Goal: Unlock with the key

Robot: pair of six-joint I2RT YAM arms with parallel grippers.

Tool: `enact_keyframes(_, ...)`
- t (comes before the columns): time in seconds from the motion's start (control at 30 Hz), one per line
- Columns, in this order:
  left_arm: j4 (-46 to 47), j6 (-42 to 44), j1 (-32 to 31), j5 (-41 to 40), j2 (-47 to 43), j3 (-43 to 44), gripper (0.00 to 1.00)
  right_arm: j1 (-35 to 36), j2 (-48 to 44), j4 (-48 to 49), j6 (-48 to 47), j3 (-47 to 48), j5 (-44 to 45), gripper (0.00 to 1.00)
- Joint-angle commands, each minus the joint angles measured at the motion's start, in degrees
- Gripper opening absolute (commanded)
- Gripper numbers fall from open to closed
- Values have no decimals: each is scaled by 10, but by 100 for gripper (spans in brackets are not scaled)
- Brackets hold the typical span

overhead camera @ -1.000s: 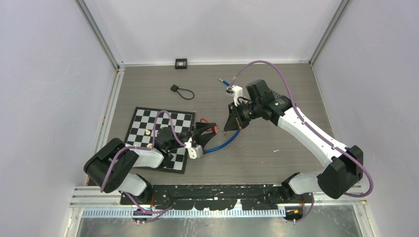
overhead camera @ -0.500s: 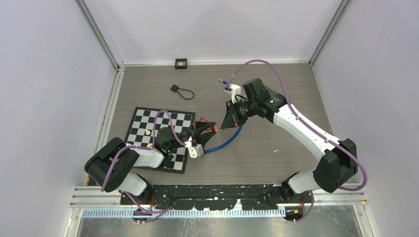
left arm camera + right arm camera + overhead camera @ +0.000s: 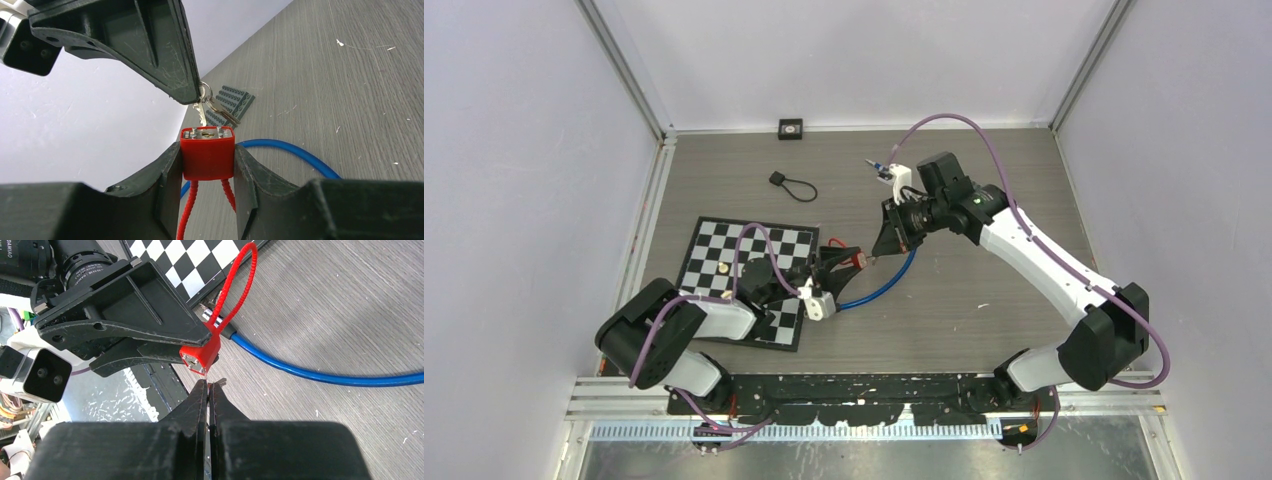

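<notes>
The small red padlock [image 3: 207,159] with its red cable loop [image 3: 235,285] is held up off the grey wooden surface [image 3: 350,100], near the edge of the black-and-white chessboard [image 3: 724,250]. The left fingers [image 3: 167,180] are clamped on it, one on each side of the body. The loop hangs back toward the left arm, so the long axis of the lock runs from the loop to the keyhole face. That face looks straight at the right fingers [image 3: 200,405]. These are closed tight on the ring end of a small silver key [image 3: 200,112]. The blade of the key points down along almost the same axis, only a little tilted. Its tip is at the keyhole face, but I cannot tell if it touches or is already a bit inside. A blue cable [image 3: 310,374] lies on the surface under both. I think the right arm must do the next move, because the left one only steadies the lock. The blade should first be made straight with the keyway, or it may slip off the face.
</notes>
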Motion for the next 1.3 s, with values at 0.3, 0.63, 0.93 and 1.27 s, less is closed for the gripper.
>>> enact_keyframes(0.3, 41, -4, 0, -16, 7, 15, 0, 10, -22, -2, 6, 23, -10, 0)
enact_keyframes(0.63, 28, -10, -1, -23, 4, 19, 0, 22, -1, 16, 24, 27, 18, 0)
enact_keyframes(0.93, 22, -19, -1, -25, 1, 21, 0, 25, 8, 26, 31, 29, 31, 1)
enact_keyframes(1.27, 17, -22, -1, -25, -2, 21, 0, 30, 15, 33, 35, 29, 40, 0)
